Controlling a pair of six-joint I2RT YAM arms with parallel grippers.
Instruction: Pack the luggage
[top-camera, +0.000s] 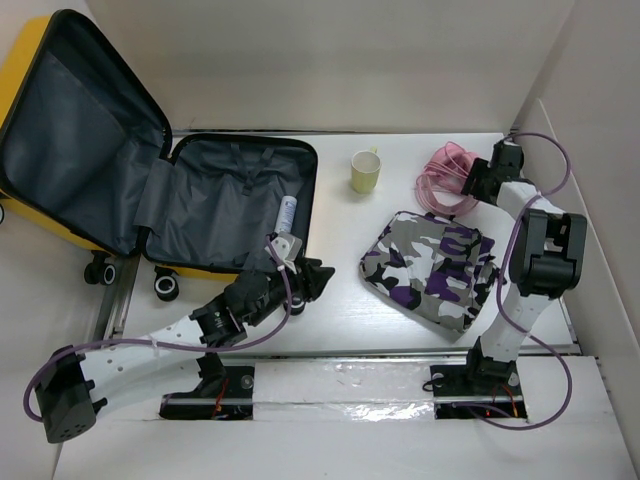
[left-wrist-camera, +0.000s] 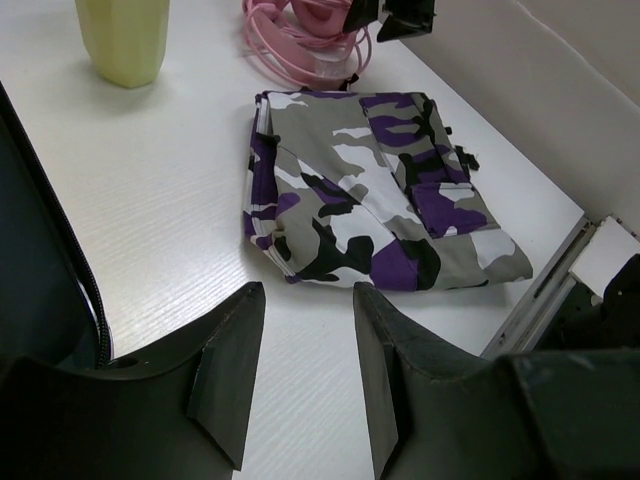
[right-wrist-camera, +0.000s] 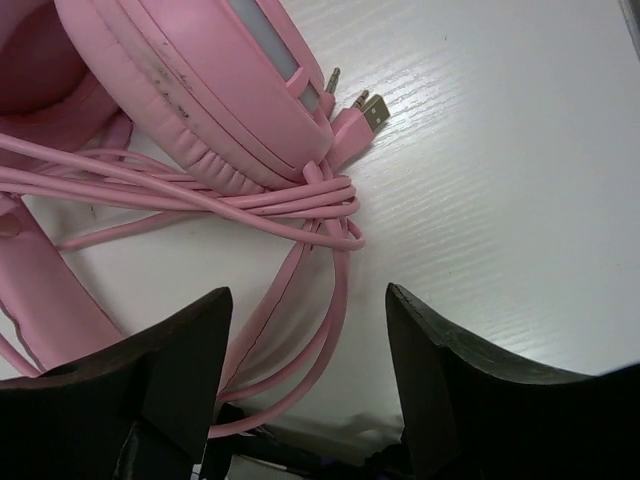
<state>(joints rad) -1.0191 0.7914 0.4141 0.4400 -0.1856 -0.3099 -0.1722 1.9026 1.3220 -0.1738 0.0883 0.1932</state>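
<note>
White table; yellow luggage at ten o'clock, gaping, grey-lined; left gripper part open, right gripper spread wide.

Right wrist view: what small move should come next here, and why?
Probably lower the right gripper and close on the pink headphones' cable bundle: its jaws stand open and empty just over it, and the luggage lies open.

Pink headphones, coiled pink cable, right claw spread wide, white table
</note>
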